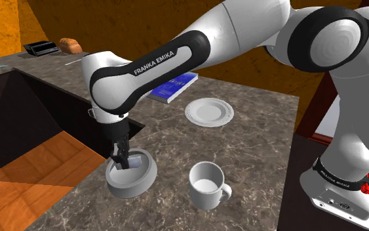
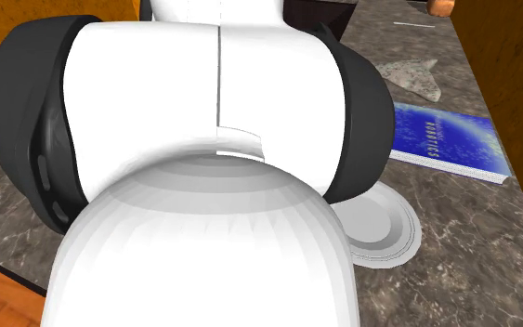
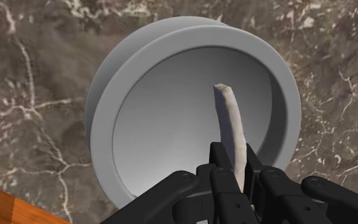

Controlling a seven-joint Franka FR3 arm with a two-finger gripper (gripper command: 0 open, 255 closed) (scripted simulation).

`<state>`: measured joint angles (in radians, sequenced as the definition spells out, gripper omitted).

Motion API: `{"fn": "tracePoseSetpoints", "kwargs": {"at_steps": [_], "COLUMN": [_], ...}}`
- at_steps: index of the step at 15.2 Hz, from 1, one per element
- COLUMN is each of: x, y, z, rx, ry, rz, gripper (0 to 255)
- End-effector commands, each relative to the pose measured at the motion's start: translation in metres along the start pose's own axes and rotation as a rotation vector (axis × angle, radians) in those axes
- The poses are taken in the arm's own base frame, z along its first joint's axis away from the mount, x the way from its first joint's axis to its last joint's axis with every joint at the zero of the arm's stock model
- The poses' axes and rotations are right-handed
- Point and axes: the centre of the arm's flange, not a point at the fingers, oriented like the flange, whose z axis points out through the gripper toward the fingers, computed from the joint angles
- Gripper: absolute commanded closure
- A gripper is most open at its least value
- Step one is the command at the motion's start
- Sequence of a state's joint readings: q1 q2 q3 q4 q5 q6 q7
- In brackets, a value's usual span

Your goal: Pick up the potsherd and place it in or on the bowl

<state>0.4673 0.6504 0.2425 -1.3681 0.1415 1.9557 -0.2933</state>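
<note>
The gripper [image 3: 234, 160] is clenched on the potsherd [image 3: 229, 121], a thin pale shard held edge-on between both fingers. The shard hangs over the interior of the grey bowl [image 3: 101, 127], within its rim. Contact with the bowl's floor cannot be determined. The bowl stands on the marbled countertop [image 1: 255, 144]. A white mug [image 1: 206, 186] stands just beside the bowl.

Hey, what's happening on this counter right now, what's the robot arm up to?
The white arm's black gripper has its fingers shut on a thin, pale grey potsherd, holding it over the hollow of the round grey bowl on the dark marbled counter. The potsherd is not yet released. A white mug, a white plate and a blue book sit nearby.
</note>
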Motion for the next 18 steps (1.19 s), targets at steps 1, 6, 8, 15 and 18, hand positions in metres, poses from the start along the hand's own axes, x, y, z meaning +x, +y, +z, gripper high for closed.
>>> {"fn": "tracePoseSetpoints", "kwargs": {"at_steps": [1,6,8,15,18], "x": [0.0,0.0,0.0,0.0,0.0], "y": [0.0,0.0,0.0,0.0,0.0], "z": [0.0,0.0,-0.026,-0.05,-0.05], "rx": [0.0,0.0,0.0,0.0,0.0], "ry": [0.0,0.0,0.0,0.0,0.0], "rz": [0.0,0.0,0.0,0.0,0.0], "gripper": [0,0,0,0,0]}}
